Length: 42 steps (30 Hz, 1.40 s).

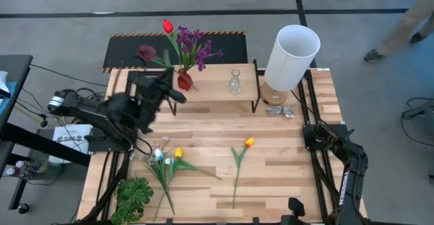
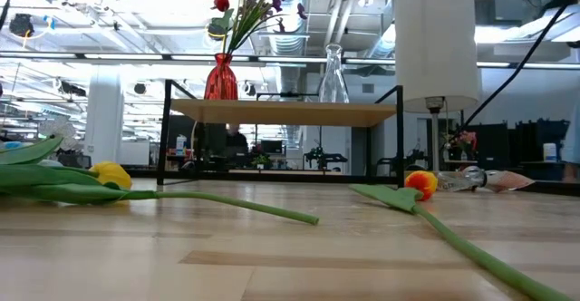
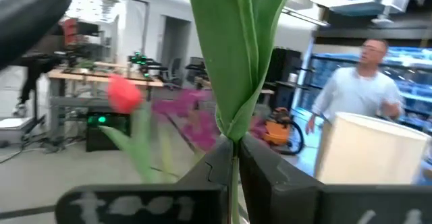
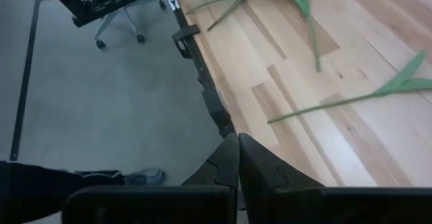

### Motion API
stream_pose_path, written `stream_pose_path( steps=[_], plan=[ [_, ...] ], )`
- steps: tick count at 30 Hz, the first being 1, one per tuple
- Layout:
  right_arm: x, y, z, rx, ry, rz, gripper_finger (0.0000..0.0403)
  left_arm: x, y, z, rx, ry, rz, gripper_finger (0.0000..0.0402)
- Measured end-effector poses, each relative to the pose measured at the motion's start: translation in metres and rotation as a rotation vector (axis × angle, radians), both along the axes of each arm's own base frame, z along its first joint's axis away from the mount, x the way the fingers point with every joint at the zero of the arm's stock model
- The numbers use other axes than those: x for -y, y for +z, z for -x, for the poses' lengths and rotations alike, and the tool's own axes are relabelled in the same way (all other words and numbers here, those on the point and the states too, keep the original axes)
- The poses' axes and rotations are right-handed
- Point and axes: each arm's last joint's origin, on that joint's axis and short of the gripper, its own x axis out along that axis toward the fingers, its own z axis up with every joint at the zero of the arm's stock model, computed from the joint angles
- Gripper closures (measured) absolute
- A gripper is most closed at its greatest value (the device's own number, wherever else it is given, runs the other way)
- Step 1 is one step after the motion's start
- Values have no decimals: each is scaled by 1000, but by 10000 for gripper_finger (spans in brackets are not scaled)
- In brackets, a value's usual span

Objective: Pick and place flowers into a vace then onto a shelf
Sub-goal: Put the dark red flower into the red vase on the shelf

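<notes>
Over the left end of the shelf [image 1: 217, 83], the left gripper [image 1: 178, 95] holds a maroon tulip [image 1: 146, 51], its fingers pressed together on the green stem, whose leaf [image 3: 236, 55] fills the left wrist view. Just beside it, a red vase [image 1: 184, 80] stands on the shelf's left part and holds a red tulip [image 1: 167, 26] and a purple bunch [image 1: 194, 45]. A clear glass vase [image 1: 234, 83] stands on the right part of the plank, apart from the red one. To the right of the shelf rises a white cylinder [image 1: 291, 54]. On the table [image 1: 285, 164] nearer the front lie an orange tulip [image 1: 249, 142] toward the middle, and a yellow tulip [image 1: 178, 152] with small white blossoms [image 1: 157, 154] to the left. A leafy green plant [image 1: 133, 198] sits at the near left corner. At the near right edge waits the right gripper [image 4: 237, 153], its fingers pressed together on nothing.
</notes>
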Motion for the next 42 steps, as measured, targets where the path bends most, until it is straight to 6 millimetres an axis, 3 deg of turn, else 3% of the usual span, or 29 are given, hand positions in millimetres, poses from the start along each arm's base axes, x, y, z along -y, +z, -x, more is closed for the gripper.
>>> stream_pose_path(
  steps=[5,12,23,42],
  plan=[
    [4,-1,-7,23,-21,28,402,-17,6,24,-16,67,-18,401],
    [14,0,-26,26,-70,20,402,-31,15,40,-41,121,-55,401],
    [23,0,-43,22,-110,-2,402,-53,7,34,-91,154,-82,401],
    [21,1,-44,31,-108,-26,402,-82,-12,27,-131,139,-33,401]
  ],
)
